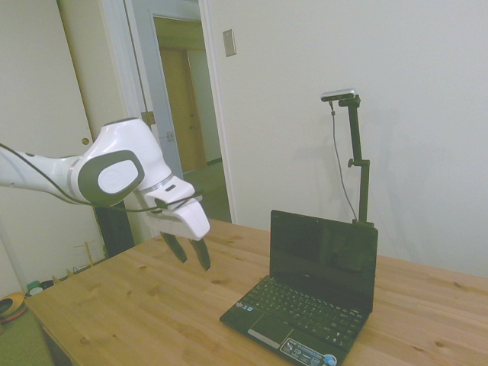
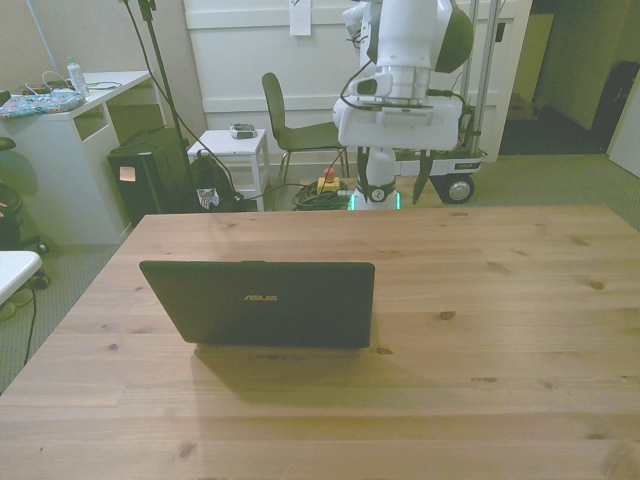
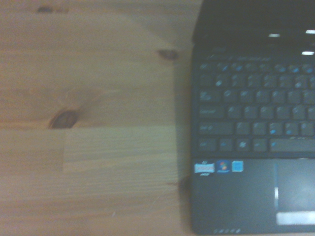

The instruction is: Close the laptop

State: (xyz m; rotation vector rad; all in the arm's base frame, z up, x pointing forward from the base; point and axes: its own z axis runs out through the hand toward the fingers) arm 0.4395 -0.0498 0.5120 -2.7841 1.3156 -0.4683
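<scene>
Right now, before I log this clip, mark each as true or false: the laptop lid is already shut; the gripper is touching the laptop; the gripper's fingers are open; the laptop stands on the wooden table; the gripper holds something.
1. The laptop lid is already shut. False: the screen stands upright, with the keyboard exposed.
2. The gripper is touching the laptop. False: in the side view it hangs in the air beside the laptop, with clear space between them.
3. The gripper's fingers are open. True: the front view shows the two fingers apart.
4. The laptop stands on the wooden table. True.
5. The gripper holds something. False: nothing is between its fingers.
</scene>
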